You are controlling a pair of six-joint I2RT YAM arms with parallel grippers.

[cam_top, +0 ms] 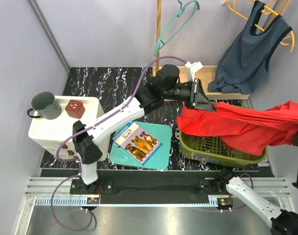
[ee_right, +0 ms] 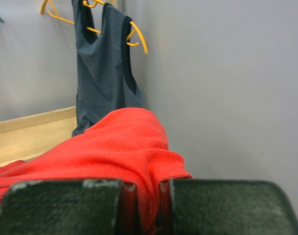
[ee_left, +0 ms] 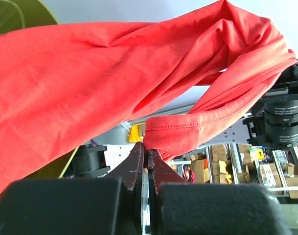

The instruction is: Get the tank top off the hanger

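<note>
Lab cell: grey partitions [cam_top: 16, 73], stacked boxes [ee_left: 217, 159]

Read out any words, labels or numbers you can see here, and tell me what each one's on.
Nothing here reads clearly.
Book on the teal tray: title above the dogs, too blurred to read.
Black lens barrel in the left wrist view: white print, too small to read.
Red cube: pale dots only, no words.
</note>
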